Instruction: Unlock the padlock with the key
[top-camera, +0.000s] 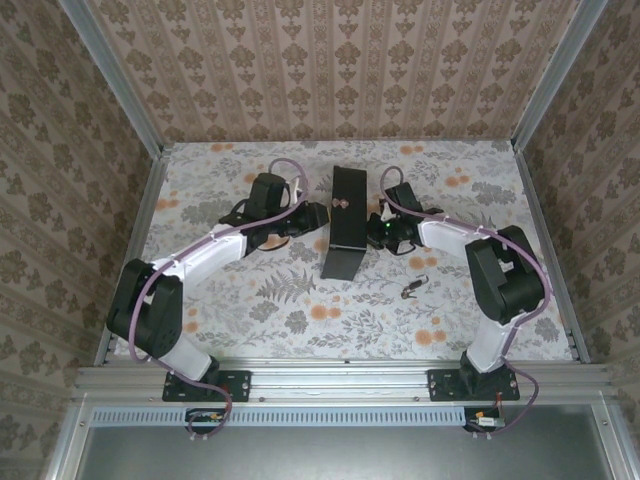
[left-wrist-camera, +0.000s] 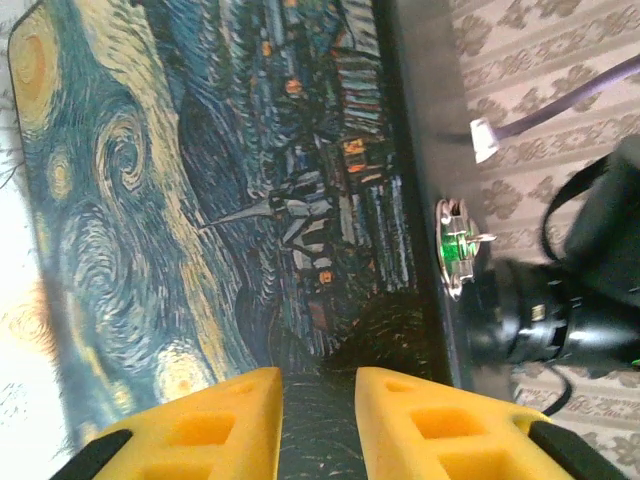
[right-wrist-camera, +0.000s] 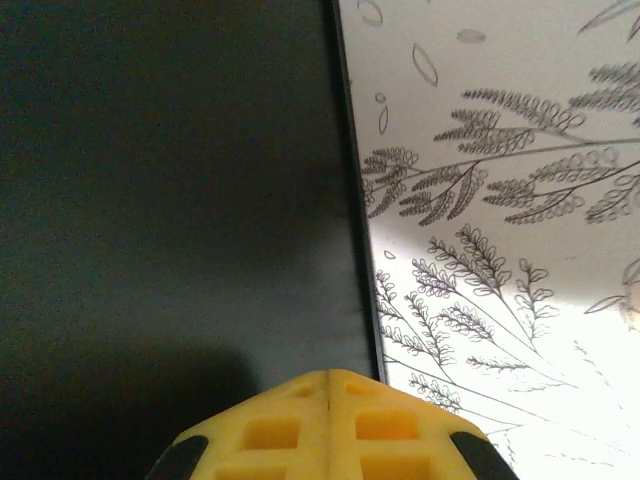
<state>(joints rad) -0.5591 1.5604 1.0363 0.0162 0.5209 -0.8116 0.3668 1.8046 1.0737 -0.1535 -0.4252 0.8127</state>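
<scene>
The black box (top-camera: 346, 222) stands on its side mid-table, a small metal clasp (top-camera: 340, 203) on its top edge. Its swirly blue-and-yellow lid (left-wrist-camera: 200, 180) faces my left gripper (left-wrist-camera: 318, 375), which is part shut with its yellow fingers (left-wrist-camera: 230, 415) close against the lid. In the top view the left gripper (top-camera: 316, 215) sits at the box's left face. My right gripper (top-camera: 379, 232) is at the box's right face, shut with nothing seen between its fingers (right-wrist-camera: 330, 375), against the black wall (right-wrist-camera: 170, 180). A tiny dark metal piece (top-camera: 411, 289) lies on the table to the right; whether it is key or padlock I cannot tell.
The clasp (left-wrist-camera: 455, 247) shows at the box's edge, with the right arm's black wrist (left-wrist-camera: 560, 300) just beyond it. The floral tablecloth (right-wrist-camera: 500, 200) spreads around the box. Patterned walls and metal posts close in the table on three sides.
</scene>
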